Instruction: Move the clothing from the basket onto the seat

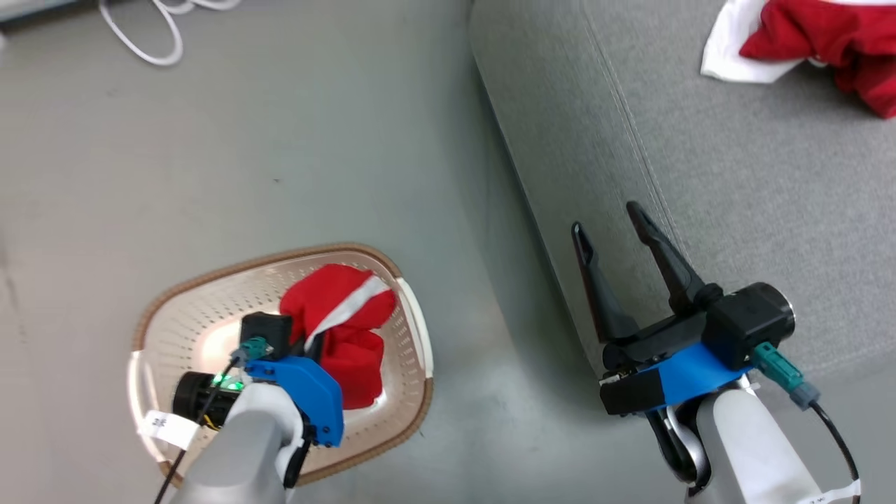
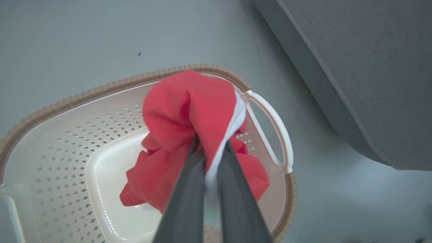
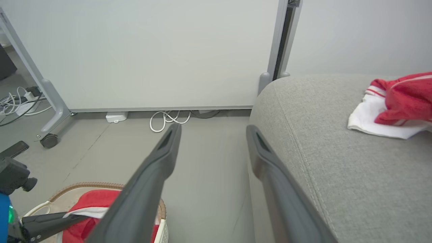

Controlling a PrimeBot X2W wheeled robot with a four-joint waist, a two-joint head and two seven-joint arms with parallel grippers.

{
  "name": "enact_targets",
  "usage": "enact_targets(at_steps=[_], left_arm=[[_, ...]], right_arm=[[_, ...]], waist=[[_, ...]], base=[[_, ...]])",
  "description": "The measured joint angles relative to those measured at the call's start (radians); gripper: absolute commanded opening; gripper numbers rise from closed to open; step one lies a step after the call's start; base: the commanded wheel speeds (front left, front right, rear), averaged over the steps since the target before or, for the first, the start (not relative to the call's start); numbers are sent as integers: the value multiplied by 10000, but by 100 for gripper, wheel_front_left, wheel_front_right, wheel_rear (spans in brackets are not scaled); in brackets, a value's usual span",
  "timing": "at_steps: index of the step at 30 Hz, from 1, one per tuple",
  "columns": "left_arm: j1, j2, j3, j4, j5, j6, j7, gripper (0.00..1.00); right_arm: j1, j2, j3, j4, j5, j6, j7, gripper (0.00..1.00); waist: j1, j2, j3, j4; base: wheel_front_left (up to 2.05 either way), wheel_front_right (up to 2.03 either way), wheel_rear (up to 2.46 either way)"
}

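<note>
The cream perforated basket (image 1: pixel 210 276) with its brown rim stands on the floor at the lower left. My left gripper (image 2: pixel 211 145) is inside it, shut on a bunched red garment with a white stripe (image 2: pixel 182 111), which rises to about rim height (image 1: pixel 336 308). The grey seat (image 1: pixel 735 210) fills the right side. A second red and white garment (image 1: pixel 819 38) lies on it at the far top right (image 3: pixel 401 98). My right gripper (image 1: pixel 606 218) hovers open and empty over the seat's front edge (image 3: pixel 212 128).
Bare grey floor (image 1: pixel 476 392) separates the basket from the seat. A white cable (image 1: pixel 154 35) loops on the floor at the top left. In the right wrist view a white wall panel with a castor foot (image 3: pixel 49 140) stands behind.
</note>
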Motion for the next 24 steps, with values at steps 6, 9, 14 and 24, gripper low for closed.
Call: enact_targets(at_steps=[6, 9, 14, 24], left_arm=[[357, -169, -667, -631, -52, -48, -115, 0], [492, -230, -965, -1108, -228, -58, -176, 0], [609, -211, -1434, -1877, -491, -58, -217, 0], [-137, -102, -2514, -3555, -949, -59, 274, 0]], right_arm=[[325, 6, 29, 257, -203, 0, 341, 100], [561, 6, -42, 345, -217, 0, 502, 100], [1074, 4, -173, 449, -219, 0, 696, 100], [1717, 6, -337, 355, -257, 0, 1055, 100]], waist=[[0, 0, -1190, 571], [-1, 1, -1765, 813], [0, 1, -2679, 1184], [0, 0, -3929, 1956]], base=[[0, 0, 0], [0, 0, 0], [0, 0, 0], [0, 0, 0]])
